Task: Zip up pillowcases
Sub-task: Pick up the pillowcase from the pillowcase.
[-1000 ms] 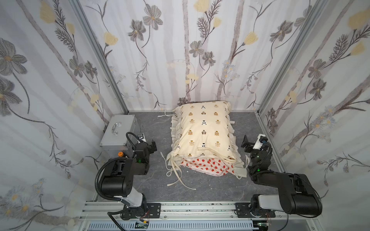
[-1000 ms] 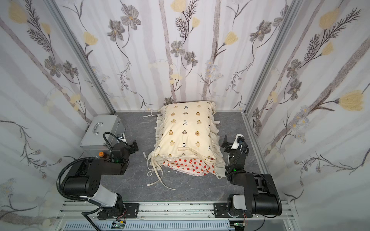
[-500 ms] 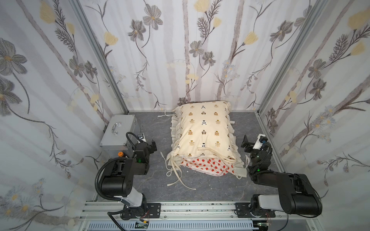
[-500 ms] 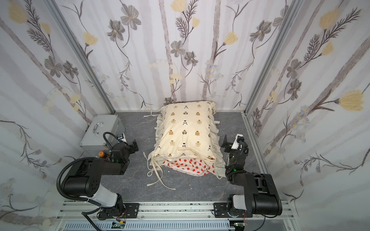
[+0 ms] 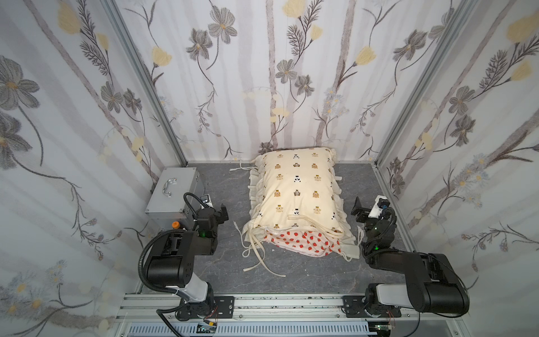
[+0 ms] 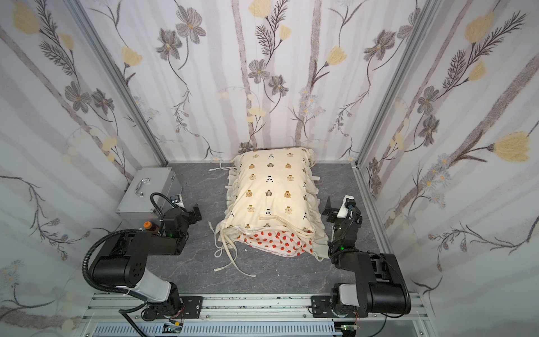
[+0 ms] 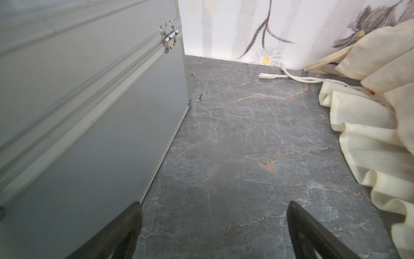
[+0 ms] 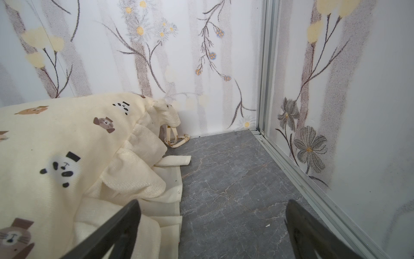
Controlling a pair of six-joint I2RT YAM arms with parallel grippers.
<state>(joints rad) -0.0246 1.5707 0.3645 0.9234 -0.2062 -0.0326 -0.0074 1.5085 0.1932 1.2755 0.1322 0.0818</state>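
You see only the near end of the strawberry pillowcase (image 5: pixel 300 240), lower centre in both top views; the bear pillowcase (image 5: pixel 294 186) covers the rest. Whether either is zipped: too small to tell. Left wrist view's edge crops the metal case (image 7: pixel 67 112).

light: bright, even | shadows: soft | focus: sharp | edges: bowed

Left hand (image 7: pixel 212 206) and right hand (image 8: pixel 212 204) both gape wide and empty, held low, pointing forward
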